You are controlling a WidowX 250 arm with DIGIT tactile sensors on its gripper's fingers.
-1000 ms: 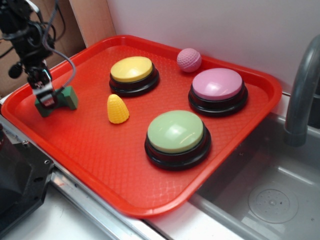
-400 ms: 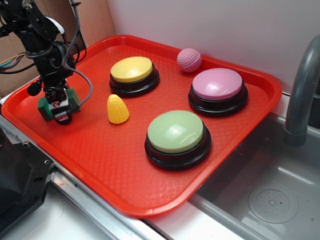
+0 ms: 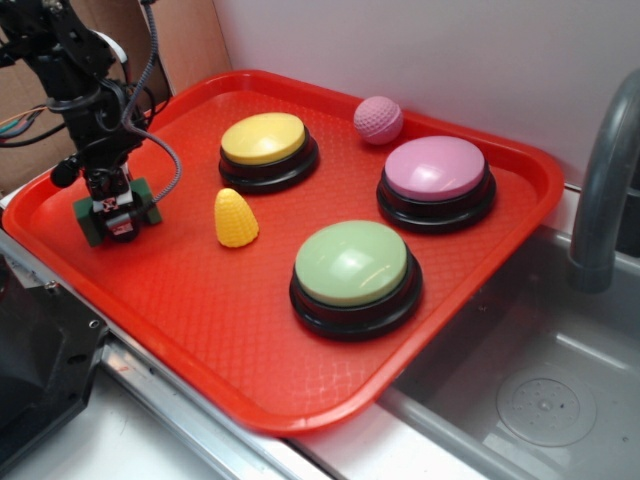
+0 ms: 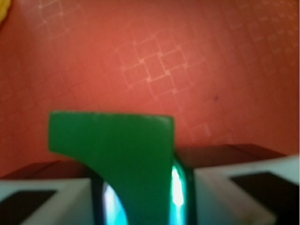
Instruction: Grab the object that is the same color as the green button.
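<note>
Seen from outside, the dark green block (image 3: 115, 212) sits at the left end of the red tray (image 3: 200, 330), well apart from the big pale green button (image 3: 351, 265). The gripper (image 3: 115, 215) hangs straight over the block with its jaws low around it, one each side of the narrow middle, which looks like the natural place to pinch an arch-shaped piece. From this angle I cannot tell whether the block is off the tray or resting on it. The yellow corn toy (image 3: 236, 218) lies near the block on its right, clear of the arm. Behind it stand the yellow button (image 3: 265, 142) and the pink button (image 3: 435, 172), with the pink ball (image 3: 378, 119) near the tray's far rim. The tray rests on a pale bench beside a steel sink (image 3: 530, 400), a grey tap (image 3: 600, 190) rising at the right, a plain white wall behind and cardboard at the upper left.

Close up from the wrist, the block (image 4: 117, 159) fills the lower middle, its curved notch cutting in from the left. The white jaws press against both sides of it, so they are clamped on the block rather than merely near it. Beyond lies only the tray's (image 4: 187, 56) diamond-patterned surface, blurred, with a sliver of yellow at the top left corner.
</note>
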